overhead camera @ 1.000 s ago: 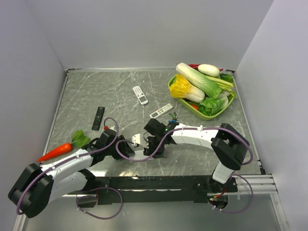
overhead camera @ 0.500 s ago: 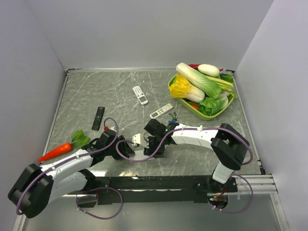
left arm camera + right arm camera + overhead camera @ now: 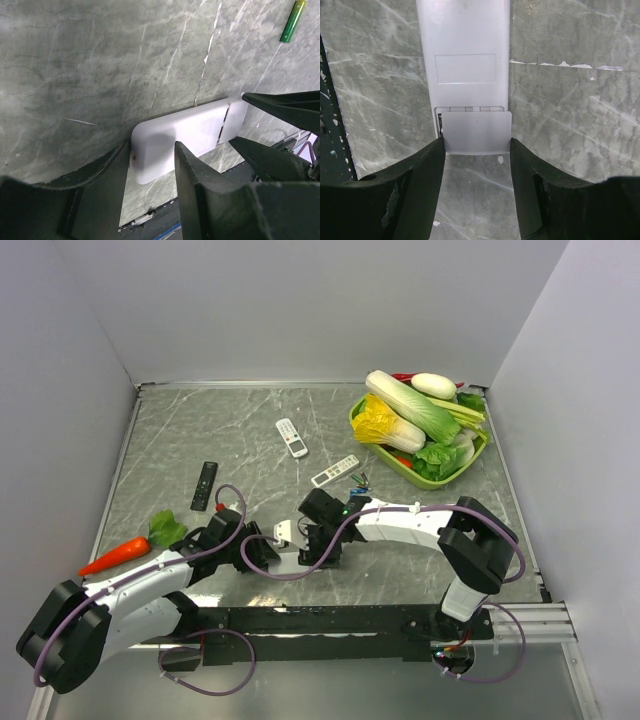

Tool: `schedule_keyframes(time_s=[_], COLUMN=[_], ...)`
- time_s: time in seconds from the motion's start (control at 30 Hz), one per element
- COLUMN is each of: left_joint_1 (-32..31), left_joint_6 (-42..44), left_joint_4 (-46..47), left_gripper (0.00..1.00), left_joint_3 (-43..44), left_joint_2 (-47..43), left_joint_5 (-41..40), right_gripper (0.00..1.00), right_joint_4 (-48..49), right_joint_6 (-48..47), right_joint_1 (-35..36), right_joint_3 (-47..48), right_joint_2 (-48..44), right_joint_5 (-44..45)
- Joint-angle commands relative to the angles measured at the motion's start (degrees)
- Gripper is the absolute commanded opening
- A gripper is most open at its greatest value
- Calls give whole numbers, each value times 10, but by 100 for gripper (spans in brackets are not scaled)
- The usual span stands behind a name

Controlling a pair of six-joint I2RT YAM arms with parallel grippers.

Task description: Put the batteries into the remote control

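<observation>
right gripper [image 3: 303, 538] has stayed in place; everything else lies as before. the left gripper is clamped on one end of the white remote [image 3: 185, 132], which lies back side up on the table [image 3: 200, 430]. its battery cover [image 3: 476, 127] is slid partly out, and the right gripper's fingers [image 3: 415, 190] pinch it. the batteries [image 3: 358, 480] lie clustered farther right and behind, apart from both grippers.
</observation>
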Motion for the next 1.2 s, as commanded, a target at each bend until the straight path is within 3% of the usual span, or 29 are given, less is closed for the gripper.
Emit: schedule_keyframes(time_s=[0.0,0.73,1.17], left_joint_1=[-4,-4,-6], left_joint_6=[-2,-5,-14], left_joint_4=[-1,1,-1], left_gripper=[46,41,40], left_joint_3=[-11,-9,-12], left_joint_2=[1,-4,-15], left_joint_5=[7,13,11], right_gripper=[60,66,66], right_joint_4=[2,-11,-10], right_joint_6=[-14,21,88], right_joint_1=[5,8,12], right_joint_3=[-10,2,16], right_joint_2=[-6,-17,-18], right_joint_5=[-17,-25,-4])
